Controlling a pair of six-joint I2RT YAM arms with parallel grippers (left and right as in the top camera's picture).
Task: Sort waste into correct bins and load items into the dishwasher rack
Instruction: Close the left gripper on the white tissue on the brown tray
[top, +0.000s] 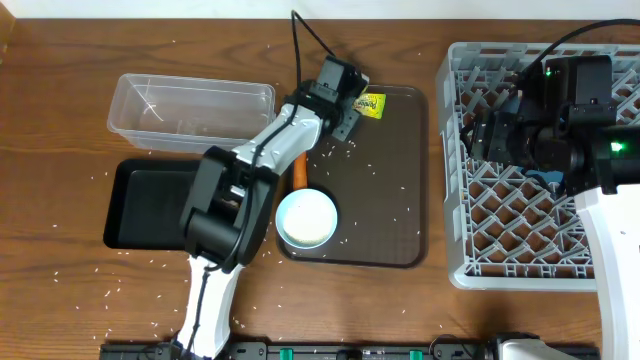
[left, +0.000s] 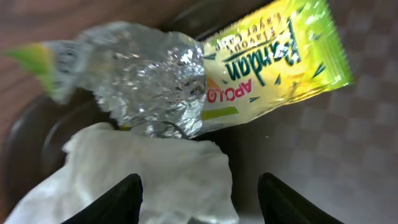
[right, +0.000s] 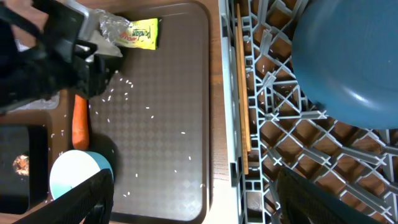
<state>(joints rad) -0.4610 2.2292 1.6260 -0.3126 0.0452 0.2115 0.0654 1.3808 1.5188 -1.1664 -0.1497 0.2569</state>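
- Your left gripper (left: 200, 185) is wide open and has hold of nothing; its fingers (left: 121, 200) sit either side of the near edge of the crumpled white tissue (left: 143, 168)
- The tissue is at the far left corner of the dark-brown tray (top: 390, 200), touching the yellow-green foil wrapper (left: 267, 62) just beyond it
- The wrapper is torn open, with crinkled silver foil showing at one end
- Your right gripper (right: 194, 182) is also spread wide and empty, hovering over the left part of the dishwasher rack (top: 470, 250)
- The dark-blue plate (right: 348, 56) is in the rack under the right arm; you can't tell from these views whether it stands or leans
- A thin wooden stick (right: 241, 106) lies along the rack's left edge
- The carrot (top: 298, 170) lies on the tray's left edge, just behind the cup with the light-blue inside (top: 307, 220), which stands upright at the tray's near left corner
- The brown food lump (right: 22, 163) is inside the black tub (top: 135, 215); the clear tub (top: 190, 110) sits just behind it
- Rice grains (top: 380, 165) are scattered over the tray and the table
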